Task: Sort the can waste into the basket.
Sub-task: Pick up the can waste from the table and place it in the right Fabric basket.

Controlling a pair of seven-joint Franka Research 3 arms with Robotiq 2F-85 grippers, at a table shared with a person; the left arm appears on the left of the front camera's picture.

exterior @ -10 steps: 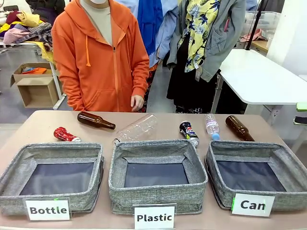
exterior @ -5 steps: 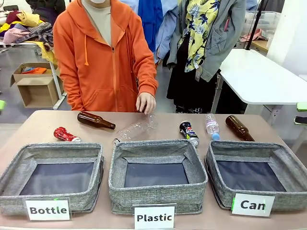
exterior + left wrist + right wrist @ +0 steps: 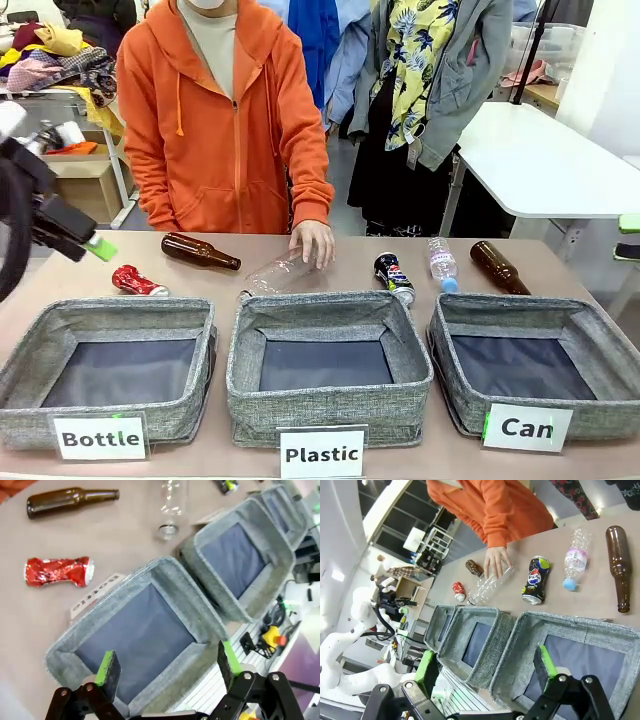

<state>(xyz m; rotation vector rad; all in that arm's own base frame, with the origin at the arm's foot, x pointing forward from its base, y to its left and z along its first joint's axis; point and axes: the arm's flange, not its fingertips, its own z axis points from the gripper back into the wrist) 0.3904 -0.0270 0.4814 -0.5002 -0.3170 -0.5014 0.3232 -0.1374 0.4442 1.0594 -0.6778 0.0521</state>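
Left claw (image 3: 166, 664): jaws apart, empty, over the Bottle bin (image 3: 165, 567). Crushed red can (image 3: 59, 571) lies on the table beyond it, long axis along the jaw line, so the wrist likely needs a turn. Right claw (image 3: 485, 665): apart, empty. The dark can (image 3: 536, 580) is nearer to it, by the far corner of the Can basket (image 3: 510, 303).

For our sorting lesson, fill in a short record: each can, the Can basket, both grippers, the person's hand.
red crushed can: lying on table behind Bottle basket
dark printed can: lying behind Plastic basket's far right corner
Can basket: holds no can
left gripper: open, holding nothing
right gripper: open, holding nothing
person's hand: on the clear plastic bottle
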